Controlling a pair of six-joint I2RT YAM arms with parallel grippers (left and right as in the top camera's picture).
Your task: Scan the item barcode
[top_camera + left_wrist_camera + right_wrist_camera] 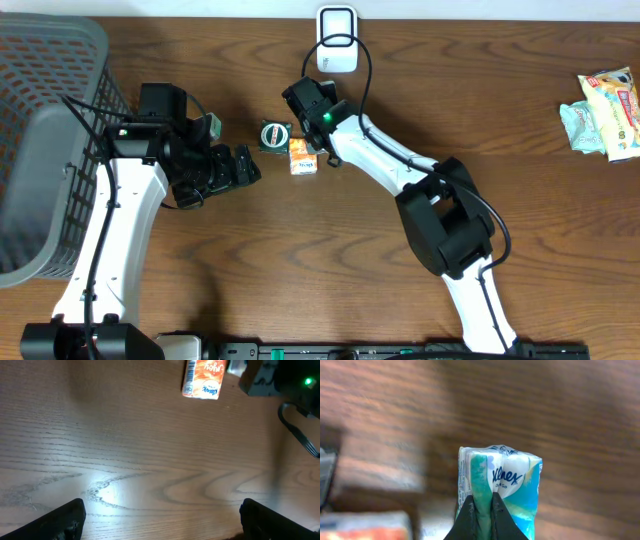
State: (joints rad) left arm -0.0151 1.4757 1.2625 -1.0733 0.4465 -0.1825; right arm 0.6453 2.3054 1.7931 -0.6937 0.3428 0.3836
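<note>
Right tool (481,506) tight on tissue pack (515,485) edge; left tool (162,519) wide above table (150,450)

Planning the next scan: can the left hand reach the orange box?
Probably yes: the left hand is open, facing the orange box over bare table, though the right arm sits close beside it.

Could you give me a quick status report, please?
Left tool open, empty. Right tool shut on Kleenex pack. Orange packet lies close by.

A brown wood-grain table (300,280) lay under bright light, with a glare patch (100,485) on its surface.
</note>
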